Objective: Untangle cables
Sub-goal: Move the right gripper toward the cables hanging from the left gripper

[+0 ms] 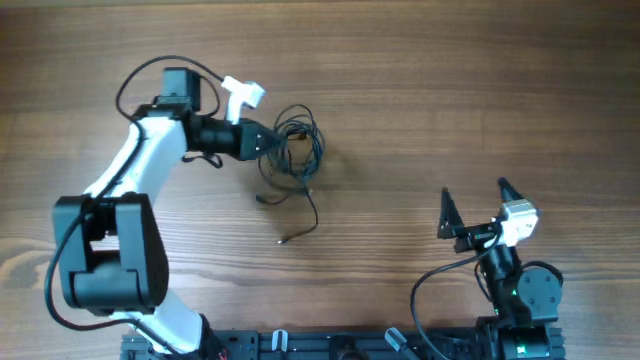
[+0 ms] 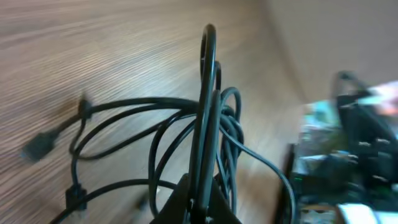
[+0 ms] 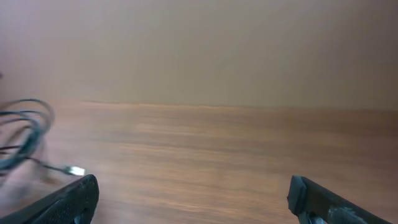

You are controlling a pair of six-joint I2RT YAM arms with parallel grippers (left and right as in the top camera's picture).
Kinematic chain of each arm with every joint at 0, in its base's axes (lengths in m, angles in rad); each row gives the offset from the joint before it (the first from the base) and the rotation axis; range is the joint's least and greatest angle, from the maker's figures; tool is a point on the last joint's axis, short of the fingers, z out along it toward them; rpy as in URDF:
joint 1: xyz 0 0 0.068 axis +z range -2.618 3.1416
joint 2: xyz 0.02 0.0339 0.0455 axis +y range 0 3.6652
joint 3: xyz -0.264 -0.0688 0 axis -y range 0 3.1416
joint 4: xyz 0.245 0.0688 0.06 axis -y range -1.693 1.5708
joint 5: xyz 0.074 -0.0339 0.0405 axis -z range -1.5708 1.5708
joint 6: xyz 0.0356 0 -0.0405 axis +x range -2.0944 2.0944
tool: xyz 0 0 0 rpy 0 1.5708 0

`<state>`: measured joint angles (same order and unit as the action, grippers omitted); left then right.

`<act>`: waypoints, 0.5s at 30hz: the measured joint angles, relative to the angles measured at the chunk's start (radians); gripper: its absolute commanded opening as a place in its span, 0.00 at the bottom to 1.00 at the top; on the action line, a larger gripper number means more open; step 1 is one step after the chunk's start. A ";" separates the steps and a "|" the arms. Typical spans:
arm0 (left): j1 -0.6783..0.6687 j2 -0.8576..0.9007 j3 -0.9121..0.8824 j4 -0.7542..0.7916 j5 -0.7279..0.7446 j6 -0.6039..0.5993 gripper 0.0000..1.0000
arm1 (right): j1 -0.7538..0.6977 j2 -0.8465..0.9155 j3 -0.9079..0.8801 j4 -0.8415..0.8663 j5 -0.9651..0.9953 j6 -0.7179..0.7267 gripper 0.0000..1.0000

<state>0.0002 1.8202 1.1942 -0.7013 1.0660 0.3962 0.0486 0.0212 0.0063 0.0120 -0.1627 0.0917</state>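
Wooden table (image 1: 450, 80): left gripper (image 1: 270, 143) clenched on the cables (image 2: 231, 130), holding them up; right gripper (image 1: 474, 192) released, moving near right.

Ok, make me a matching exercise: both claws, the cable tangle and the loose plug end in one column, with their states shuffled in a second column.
Things:
1. left claw
2. right claw
3. cables
4. silvery plug end

States:
A. wide open, holding nothing
B. lying apart from the heap, at the end of a trailing cord
C. shut at the edge of the tangle, cords gripped
D. looped together in a heap

Pairs: 1-C, 2-A, 3-D, 4-B
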 measured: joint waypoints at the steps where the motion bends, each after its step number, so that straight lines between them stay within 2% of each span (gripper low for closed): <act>1: 0.010 0.000 0.000 -0.019 0.048 0.041 0.04 | 0.000 0.000 0.000 0.002 -0.025 0.069 1.00; 4: 0.016 0.000 0.000 -0.078 0.146 0.157 0.04 | 0.000 0.001 0.000 0.020 -0.097 0.272 1.00; 6: 0.014 0.000 0.000 -0.113 0.190 0.250 0.04 | 0.000 0.003 0.000 0.036 -0.185 0.343 1.00; 10: 0.014 0.000 0.000 -0.174 0.220 0.402 0.04 | 0.000 0.027 0.008 0.039 -0.354 0.353 1.00; 12: 0.014 0.000 0.000 -0.166 0.228 0.483 0.04 | 0.000 0.077 0.052 0.035 -0.427 0.353 1.00; 15: 0.014 0.000 0.000 -0.149 0.242 0.537 0.04 | 0.000 0.206 0.175 0.038 -0.499 0.354 1.00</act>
<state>0.0143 1.8206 1.1942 -0.8501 1.3079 0.9329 0.0486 0.2276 0.1814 0.0498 -0.6621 0.4454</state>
